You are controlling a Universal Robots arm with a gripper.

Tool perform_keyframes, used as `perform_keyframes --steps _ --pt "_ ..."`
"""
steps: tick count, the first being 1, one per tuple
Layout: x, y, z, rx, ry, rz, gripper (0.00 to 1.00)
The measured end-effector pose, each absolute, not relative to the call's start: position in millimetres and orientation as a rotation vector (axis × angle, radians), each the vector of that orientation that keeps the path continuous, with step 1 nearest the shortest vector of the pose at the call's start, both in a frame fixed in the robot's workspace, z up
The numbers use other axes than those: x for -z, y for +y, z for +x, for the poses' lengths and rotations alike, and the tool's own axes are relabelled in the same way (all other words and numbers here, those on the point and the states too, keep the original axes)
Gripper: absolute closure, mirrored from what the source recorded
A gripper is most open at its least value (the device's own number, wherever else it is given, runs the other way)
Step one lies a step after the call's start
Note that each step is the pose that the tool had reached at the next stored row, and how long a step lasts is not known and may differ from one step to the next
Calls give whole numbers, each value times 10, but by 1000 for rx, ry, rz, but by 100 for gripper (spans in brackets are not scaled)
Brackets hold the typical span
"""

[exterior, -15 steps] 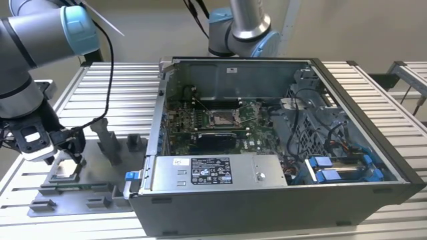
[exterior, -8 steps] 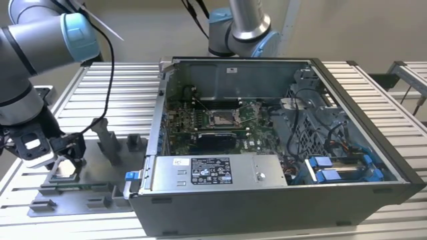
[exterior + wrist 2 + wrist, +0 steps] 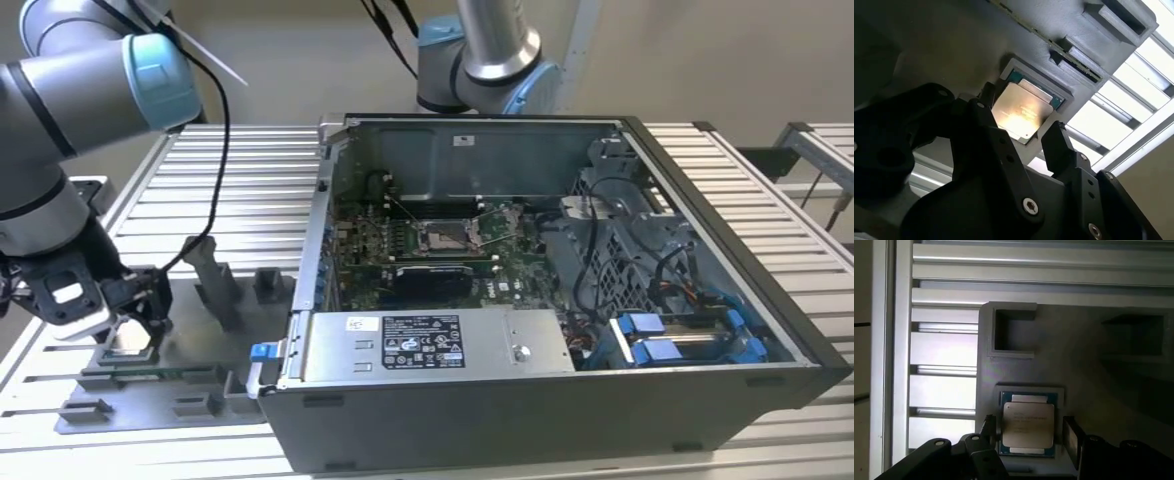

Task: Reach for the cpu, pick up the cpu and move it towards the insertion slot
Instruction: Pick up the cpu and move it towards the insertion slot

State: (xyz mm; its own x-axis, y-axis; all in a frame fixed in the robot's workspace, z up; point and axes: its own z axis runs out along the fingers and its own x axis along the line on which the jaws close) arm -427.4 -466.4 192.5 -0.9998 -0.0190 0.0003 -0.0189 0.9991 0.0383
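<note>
Currently: gripper (image 3: 130, 322) down low at grey fixture plate (image 3: 200, 345) on slatted desk (image 3: 240, 170), at the exterior view's left, just beside open computer case (image 3: 534, 410).

Seen in both wrist views: cpu (image 3: 1029, 425) (image 3: 1021, 112) lying flat, pale face up, green rim showing along the edges. Seated in a square recess of the fixture plate. Not yet lifted.

Gripper fingers (image 3: 1070, 435) apart, one on each side of cpu, straddling it at chip level. Narrow gap visible beside one finger in the first wrist view; contact at the other finger impossible to judge. Bright glare on chip face in the second wrist view.

Also on the fixture plate: a rectangular pocket (image 3: 1014, 330) near the cpu recess, and upright grey blocks (image 3: 214, 280) between gripper and case.

Insertion slot (image 3: 441, 237) inside the case, set in green board (image 3: 360, 270), silver frame around dark centre. Well apart from cpu and gripper, with the case wall between.

Second arm (image 3: 481, 50) behind the case, at the far side of the desk.
</note>
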Motion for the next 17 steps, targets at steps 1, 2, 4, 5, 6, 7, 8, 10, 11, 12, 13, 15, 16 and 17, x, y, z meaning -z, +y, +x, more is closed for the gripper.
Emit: perform_keyframes --steps 1,2,4,5,6,7,8,10,11,12,13,15,16,17 --pt "-1917 -4664 -4274 60 -3140 30 0" --pt "-1910 -4664 -4275 60 -3140 30 0" --pt "-1896 -4664 -4275 60 -3140 30 0" --pt "-1888 -4664 -4276 60 -3140 30 0" --pt "-1880 -4664 -4276 60 -3140 30 0" --pt "-1875 -4664 -4276 60 -3140 30 0" --pt "-1876 -4664 -4276 60 -3140 30 0" --pt "-1876 -4664 -4276 60 -3140 30 0" --pt "-1876 -4664 -4277 60 -3140 30 0" --pt "-1875 -4664 -4277 60 -3140 30 0" --pt "-1875 -4664 -4278 60 -3140 30 0" --pt "-1876 -4664 -4279 60 -3140 30 100" --pt "-1876 -4664 -4279 60 -3140 30 100" --pt "-1876 -4664 -4279 60 -3140 30 100"
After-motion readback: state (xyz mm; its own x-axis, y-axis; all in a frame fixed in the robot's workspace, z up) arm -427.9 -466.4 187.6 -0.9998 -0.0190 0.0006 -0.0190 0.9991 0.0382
